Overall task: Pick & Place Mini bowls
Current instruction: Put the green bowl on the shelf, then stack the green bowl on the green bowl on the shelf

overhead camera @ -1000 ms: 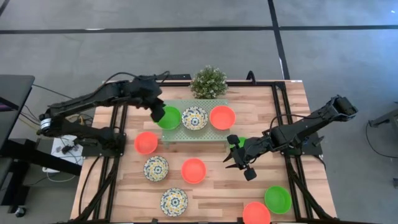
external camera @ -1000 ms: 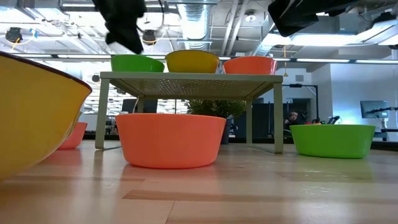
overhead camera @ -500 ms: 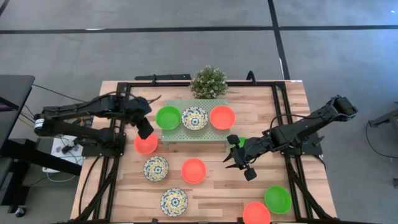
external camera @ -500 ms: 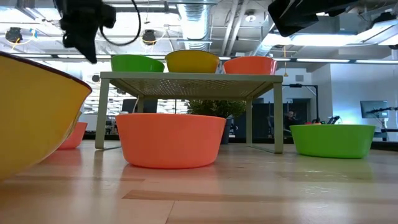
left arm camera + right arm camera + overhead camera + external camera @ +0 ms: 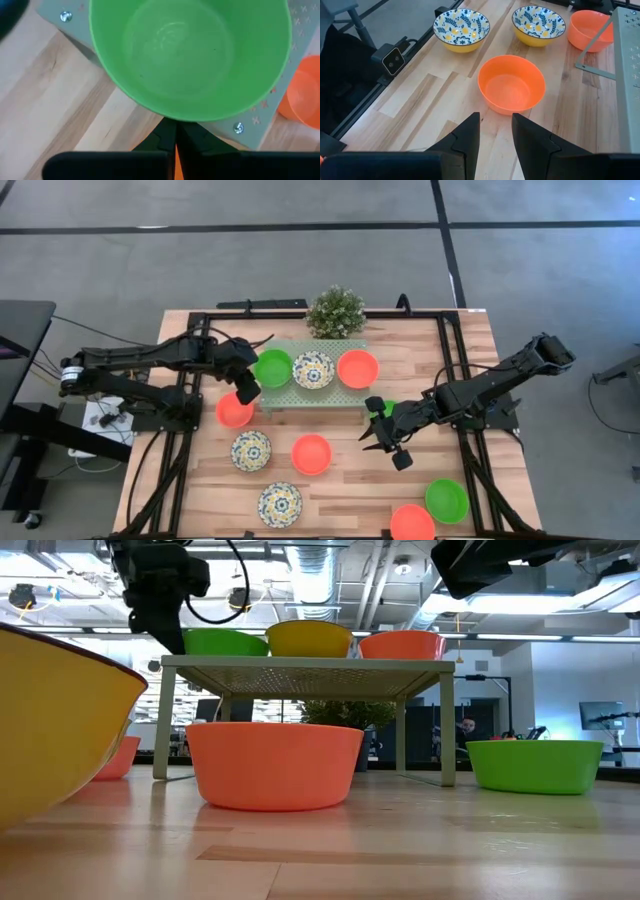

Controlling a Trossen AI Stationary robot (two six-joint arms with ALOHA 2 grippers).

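Three mini bowls stand on the pale green platform (image 5: 300,392): green (image 5: 271,368), patterned (image 5: 313,369) and orange-red (image 5: 357,368). Others rest on the table: an orange one (image 5: 235,409) by the platform's left leg, a patterned one (image 5: 250,450), an orange one (image 5: 311,453) and more. My left gripper (image 5: 245,390) is shut and hangs in the air just off the platform's near-left corner, above the orange bowl's rim. The left wrist view shows the green bowl (image 5: 190,55) right ahead of it (image 5: 175,145). My right gripper (image 5: 385,442) is open, hovering right of centre, facing the orange bowl (image 5: 512,90).
A bushy plant (image 5: 336,311) stands behind the platform. A patterned bowl (image 5: 280,503), a green one (image 5: 447,500) and an orange one (image 5: 412,522) sit near the table's near edge. Another green bowl (image 5: 389,407) peeks out behind my right gripper. Black rails frame the table (image 5: 200,480).
My left gripper has drawn away from the green bowl on the platform, swinging toward the table's left and near edges, then coming back a little to the right beside the platform's corner. The green bowl has stayed on the platform.
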